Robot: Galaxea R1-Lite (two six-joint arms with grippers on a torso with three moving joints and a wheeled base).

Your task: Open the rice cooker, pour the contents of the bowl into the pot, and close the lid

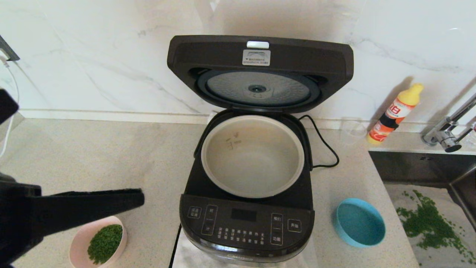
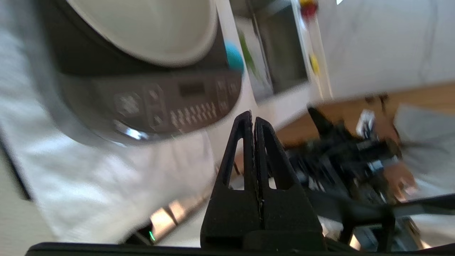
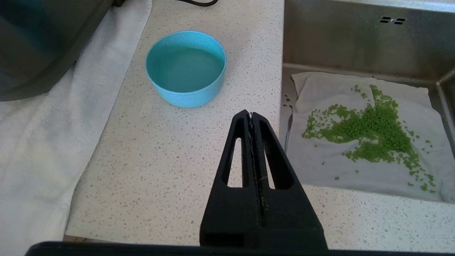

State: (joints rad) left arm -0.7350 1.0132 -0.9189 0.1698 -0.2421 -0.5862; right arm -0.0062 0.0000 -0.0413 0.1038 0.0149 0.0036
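Left gripper (image 1: 139, 197) clenched, empty, above pink bowl (image 1: 80, 247); cooker lid (image 1: 260, 70) up.

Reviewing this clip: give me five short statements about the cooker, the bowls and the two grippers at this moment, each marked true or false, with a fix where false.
1. The lid stands open. True.
2. The pot holds green bits. False: it is empty.
3. The contents of the bowl lie in the pink bowl. True.
4. The left gripper grips the pink bowl. False: it is shut on nothing.
5. The blue bowl is full of green bits. False: none show in it.
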